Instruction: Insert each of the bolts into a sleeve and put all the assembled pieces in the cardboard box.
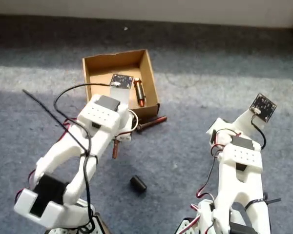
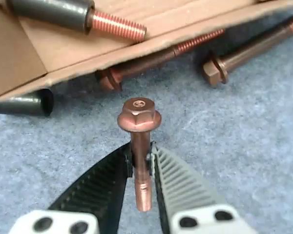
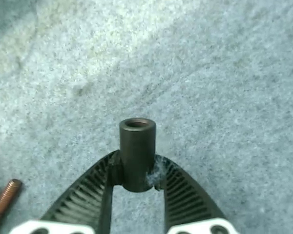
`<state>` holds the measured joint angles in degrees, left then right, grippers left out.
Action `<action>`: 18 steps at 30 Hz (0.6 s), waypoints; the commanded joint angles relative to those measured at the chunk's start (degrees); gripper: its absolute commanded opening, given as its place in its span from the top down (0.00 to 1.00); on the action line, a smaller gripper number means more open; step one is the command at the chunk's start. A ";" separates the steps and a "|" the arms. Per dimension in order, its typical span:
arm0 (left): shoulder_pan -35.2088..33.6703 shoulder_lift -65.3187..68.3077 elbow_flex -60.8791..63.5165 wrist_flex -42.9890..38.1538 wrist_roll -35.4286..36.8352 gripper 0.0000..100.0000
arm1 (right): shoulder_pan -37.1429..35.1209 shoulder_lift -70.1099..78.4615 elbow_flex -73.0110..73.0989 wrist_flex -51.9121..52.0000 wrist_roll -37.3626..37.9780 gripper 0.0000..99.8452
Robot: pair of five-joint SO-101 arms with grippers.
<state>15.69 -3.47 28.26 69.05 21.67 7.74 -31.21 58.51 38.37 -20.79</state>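
Bolt (image 2: 139, 119) clamped in left end effector (image 2: 141, 151); sleeve (image 3: 136, 141) clamped in right end effector (image 3: 136, 165).

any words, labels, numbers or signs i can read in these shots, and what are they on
No text can be read in any view.
Head of the bolt held in the left gripper: a small stamped mark, too small to read.
Sleeve held in the right gripper: no marking visible.
Cardboard box: plain, no print visible.
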 commanded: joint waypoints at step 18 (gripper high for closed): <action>-4.79 -63.34 36.26 -24.26 -12.75 0.99 | -35.38 -47.34 15.16 10.15 11.87 1.00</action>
<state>13.32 -58.42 62.46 49.45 9.10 -23.03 -72.00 72.75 48.40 -9.71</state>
